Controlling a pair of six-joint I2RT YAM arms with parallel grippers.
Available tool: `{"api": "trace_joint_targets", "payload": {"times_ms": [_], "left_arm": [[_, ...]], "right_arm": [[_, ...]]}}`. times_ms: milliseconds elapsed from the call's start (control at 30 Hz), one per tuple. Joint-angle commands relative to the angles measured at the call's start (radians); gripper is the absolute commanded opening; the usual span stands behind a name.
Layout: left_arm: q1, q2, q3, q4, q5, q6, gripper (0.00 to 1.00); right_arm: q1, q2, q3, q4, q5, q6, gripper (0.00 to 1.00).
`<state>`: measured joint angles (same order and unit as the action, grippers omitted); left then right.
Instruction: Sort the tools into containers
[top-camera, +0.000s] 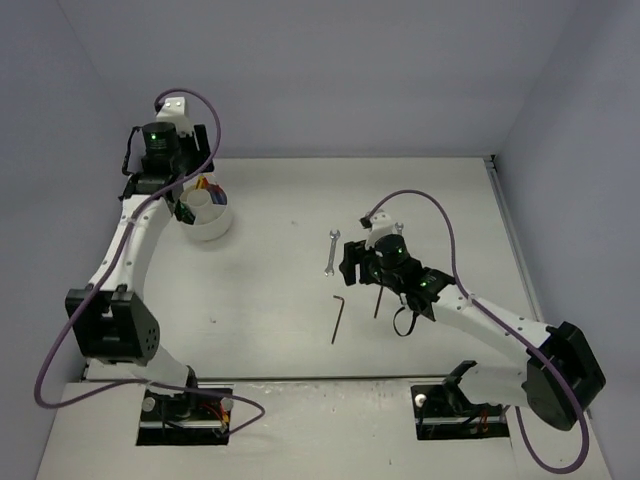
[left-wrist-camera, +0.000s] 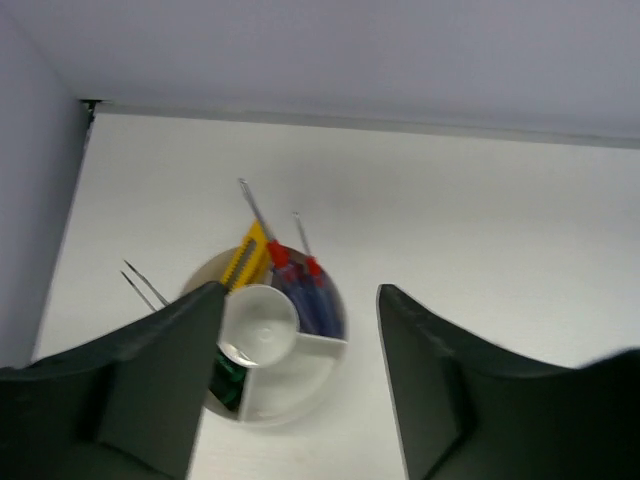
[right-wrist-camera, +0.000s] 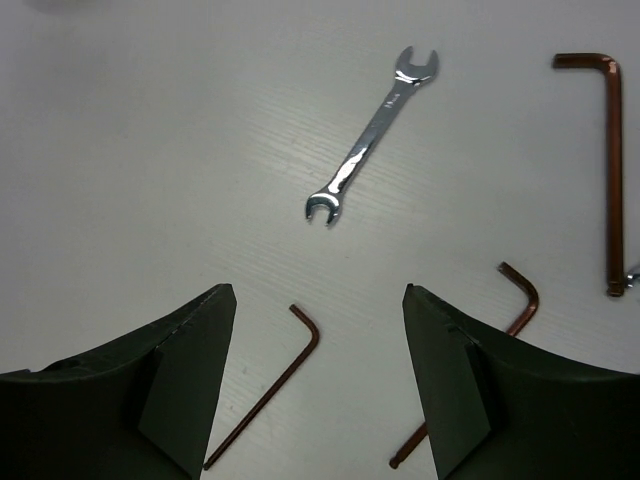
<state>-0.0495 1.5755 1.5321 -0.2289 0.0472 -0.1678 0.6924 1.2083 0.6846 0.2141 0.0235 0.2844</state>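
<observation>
Sorting appears well advanced: the white cup (left-wrist-camera: 288, 392) at the far left of the table (top-camera: 280, 200) holds a yellow knife (left-wrist-camera: 245, 262) and blue screwdrivers (left-wrist-camera: 305, 300) in separate compartments, and the left gripper (left-wrist-camera: 300, 295) hangs above it, jaws wide, nothing between them. The right gripper (right-wrist-camera: 318, 295), also wide and empty, hovers over a silver wrench (right-wrist-camera: 368, 150) and three hex keys (right-wrist-camera: 268, 392). Next move likely calls for descent onto one thin key lying flat; neighbouring keys lie near, nothing blocks the approach

Screwdrivers (left-wrist-camera: 303, 288) in cup (left-wrist-camera: 318, 372), wrench (right-wrist-camera: 368, 138) beside hex keys (right-wrist-camera: 264, 400)
</observation>
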Motion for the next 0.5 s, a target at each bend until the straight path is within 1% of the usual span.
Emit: {"api": "trace_joint_targets", "payload": {"times_ms": [0,133,233,300,467], "left_arm": [[-0.151,-0.174,-0.029,-0.127,-0.064,-0.119,0.68],[-0.300,-0.283,-0.177,-0.151,-0.129,-0.189,0.71],[-0.400,-0.320,-0.271,-0.173,-0.143,-0.244,0.71],[-0.442,-0.338,-0.342,-0.169,-0.151,-0.291,0.71],[-0.546,-0.308,-0.387,-0.166,-0.133,-0.340,0.71]], "right_arm": [[-0.123,-0.033,0.026,-0.044,0.019,0.101,0.65],[-0.191,-0.033,0.023,-0.080,0.019,0.149,0.65],[-0.207,-0.028,0.021,-0.107,0.047,0.161,0.64],[-0.216,-0.019,0.018,-0.118,0.080,0.167,0.62],[-0.261,0.002,0.006,-0.127,0.083,0.176,0.57]]}}
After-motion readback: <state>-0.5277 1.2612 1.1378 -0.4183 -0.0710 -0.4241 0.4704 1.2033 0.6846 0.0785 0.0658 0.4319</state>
